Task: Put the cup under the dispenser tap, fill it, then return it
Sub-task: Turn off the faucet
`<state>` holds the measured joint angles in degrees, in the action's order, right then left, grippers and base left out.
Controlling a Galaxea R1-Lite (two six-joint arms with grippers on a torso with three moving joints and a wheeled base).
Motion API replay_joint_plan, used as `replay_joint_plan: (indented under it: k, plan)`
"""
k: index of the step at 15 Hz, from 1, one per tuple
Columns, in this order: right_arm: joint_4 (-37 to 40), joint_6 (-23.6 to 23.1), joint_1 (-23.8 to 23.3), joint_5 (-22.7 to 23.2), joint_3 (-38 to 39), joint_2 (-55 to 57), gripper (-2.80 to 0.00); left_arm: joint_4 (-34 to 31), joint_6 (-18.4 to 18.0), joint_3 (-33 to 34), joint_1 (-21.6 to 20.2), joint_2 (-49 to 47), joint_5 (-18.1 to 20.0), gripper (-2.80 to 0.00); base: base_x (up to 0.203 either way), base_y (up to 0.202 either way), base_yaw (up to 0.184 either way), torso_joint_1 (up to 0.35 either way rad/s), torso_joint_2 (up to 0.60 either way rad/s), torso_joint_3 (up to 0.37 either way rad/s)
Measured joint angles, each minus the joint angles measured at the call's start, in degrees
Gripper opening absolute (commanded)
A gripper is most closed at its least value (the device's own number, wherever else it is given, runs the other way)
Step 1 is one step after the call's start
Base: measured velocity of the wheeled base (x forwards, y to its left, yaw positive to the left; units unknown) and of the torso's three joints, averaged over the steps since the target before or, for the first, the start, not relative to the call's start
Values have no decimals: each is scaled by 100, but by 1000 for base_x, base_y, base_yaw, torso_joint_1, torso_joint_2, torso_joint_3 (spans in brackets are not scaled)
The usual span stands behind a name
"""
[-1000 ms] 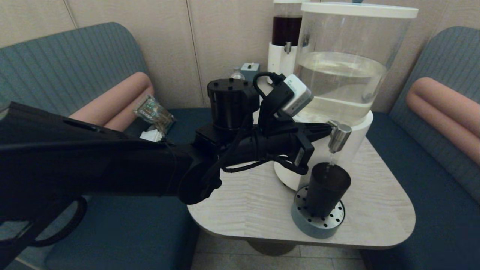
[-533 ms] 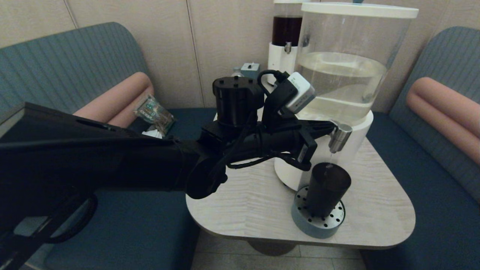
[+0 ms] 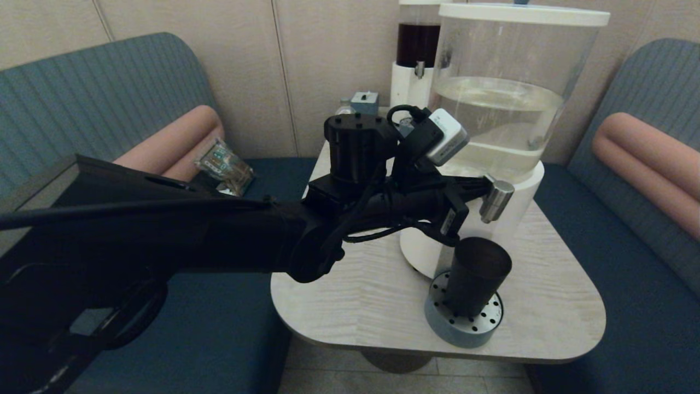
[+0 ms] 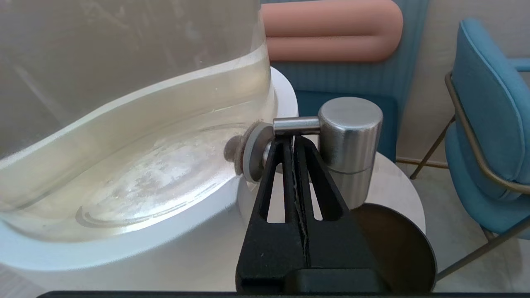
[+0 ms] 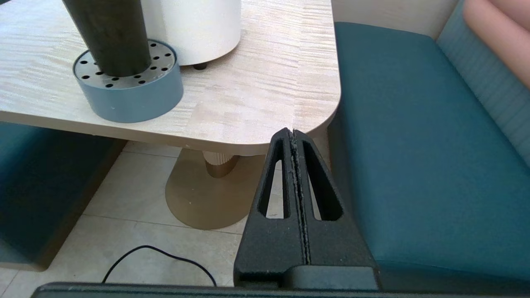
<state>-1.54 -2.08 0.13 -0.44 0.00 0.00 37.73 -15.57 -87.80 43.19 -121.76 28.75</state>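
One black cup (image 3: 477,273) stands on one perforated drip tray (image 3: 462,323) atop the single tabletop (image 3: 361,295). Two dispensers show: the large clear-tank dispenser (image 3: 503,82) with one steel tap (image 3: 495,200), and one dark-liquid dispenser (image 3: 415,49). Two grippers appear: left gripper (image 4: 290,142), right gripper (image 5: 291,134).

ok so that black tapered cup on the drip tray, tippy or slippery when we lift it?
The matte black tapered cup stands narrow-end down on the round grey perforated drip tray, so probably top-heavy, especially if filled. Smooth, handleless walls may slip; expect a stiff rather than floppy body.
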Motion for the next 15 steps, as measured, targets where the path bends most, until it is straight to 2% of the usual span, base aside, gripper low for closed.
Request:
replay_joint_plan:
  k: [9,15]
  plan:
    - [0,0,-2,0,0,0,-280,-199,-16,-528,77,-272,35,-280,0,0,0,0,0,0]
    - [-2,0,0,-1,0,0,-280,-110,-9,-318,107,-188,38,-280,0,0,0,0,0,0]
